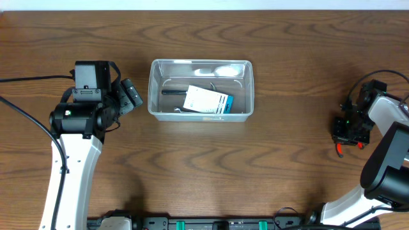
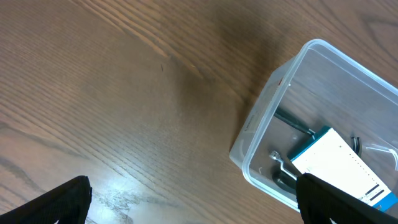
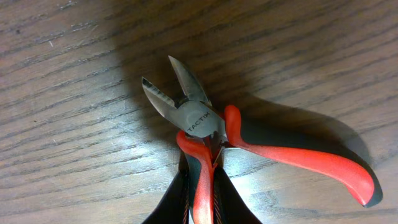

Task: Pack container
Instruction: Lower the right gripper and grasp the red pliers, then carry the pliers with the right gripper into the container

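Observation:
The container (image 1: pixel 152 89) is a clear rectangular tub at the table's upper middle; its corner (image 2: pixel 261 118) also shows in the left wrist view. Inside lie a blue-and-white box (image 1: pixel 208 101) (image 2: pixel 339 165) and small dark metal tools (image 1: pixel 174 91) (image 2: pixel 283 171). My left gripper (image 1: pixel 131 96) (image 2: pixel 193 199) stands open just left of the tub with nothing between its fingers (image 2: pixel 62 202). At the far right, red-handled cutters (image 3: pixel 196 118) (image 1: pixel 339 150) lie on the table, jaws pointing away. My right gripper (image 1: pixel 349 131) (image 3: pixel 202 186) is shut on their left handle; the other handle splays right.
Bare wood-grain table lies between the tub and the right arm. The left arm's cables (image 1: pixel 25 108) trail off the left edge. The right arm's base (image 1: pixel 383 179) fills the lower right corner.

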Robot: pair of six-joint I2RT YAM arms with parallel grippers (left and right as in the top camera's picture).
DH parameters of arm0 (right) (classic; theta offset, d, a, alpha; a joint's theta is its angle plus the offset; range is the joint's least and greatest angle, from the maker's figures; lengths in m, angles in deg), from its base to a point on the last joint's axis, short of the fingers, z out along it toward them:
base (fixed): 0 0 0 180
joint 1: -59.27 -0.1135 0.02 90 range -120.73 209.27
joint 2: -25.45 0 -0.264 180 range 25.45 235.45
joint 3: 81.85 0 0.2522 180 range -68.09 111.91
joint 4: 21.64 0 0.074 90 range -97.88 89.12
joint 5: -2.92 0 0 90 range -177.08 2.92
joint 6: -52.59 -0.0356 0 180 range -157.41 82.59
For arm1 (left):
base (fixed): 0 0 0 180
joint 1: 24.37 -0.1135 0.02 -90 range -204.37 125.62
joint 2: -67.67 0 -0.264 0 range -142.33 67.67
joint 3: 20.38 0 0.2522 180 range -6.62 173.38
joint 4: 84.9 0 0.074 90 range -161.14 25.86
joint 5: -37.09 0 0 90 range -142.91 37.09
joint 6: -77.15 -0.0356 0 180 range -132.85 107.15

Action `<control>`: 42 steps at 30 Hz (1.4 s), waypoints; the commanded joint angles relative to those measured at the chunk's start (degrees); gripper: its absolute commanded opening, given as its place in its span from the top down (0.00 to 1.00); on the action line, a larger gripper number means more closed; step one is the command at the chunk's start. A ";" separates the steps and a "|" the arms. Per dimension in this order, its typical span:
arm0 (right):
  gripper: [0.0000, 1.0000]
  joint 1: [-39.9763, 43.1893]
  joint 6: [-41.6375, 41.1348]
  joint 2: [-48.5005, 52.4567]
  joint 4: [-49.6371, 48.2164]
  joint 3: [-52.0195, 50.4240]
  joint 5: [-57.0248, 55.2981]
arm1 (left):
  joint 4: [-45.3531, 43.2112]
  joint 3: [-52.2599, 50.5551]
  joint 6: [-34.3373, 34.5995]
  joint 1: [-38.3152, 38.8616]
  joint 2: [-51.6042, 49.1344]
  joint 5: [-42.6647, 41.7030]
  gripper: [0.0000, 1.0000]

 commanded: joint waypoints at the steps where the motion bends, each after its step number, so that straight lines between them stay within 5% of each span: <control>1: 0.99 0.35 -1.46 1.68 -1.40 -1.86 -0.61 | 0.11 0.61 -0.13 -0.24 -0.42 0.70 0.02; 12: 0.99 -0.09 -4.26 1.66 -2.10 1.53 1.11 | 0.11 0.61 -0.13 -0.24 -0.42 0.70 0.02; 23: 0.98 -7.08 -4.26 1.66 1.49 21.14 7.56 | 0.11 0.61 -0.13 -0.24 -0.42 0.70 0.02; 33: 0.97 -25.99 -3.96 1.66 0.98 41.53 9.94 | 0.11 0.61 -0.13 -0.24 -0.42 0.70 0.02; 42: 0.96 -46.12 0.00 1.68 -2.23 47.34 3.80 | 0.11 0.61 -0.13 -0.24 -0.42 0.70 0.02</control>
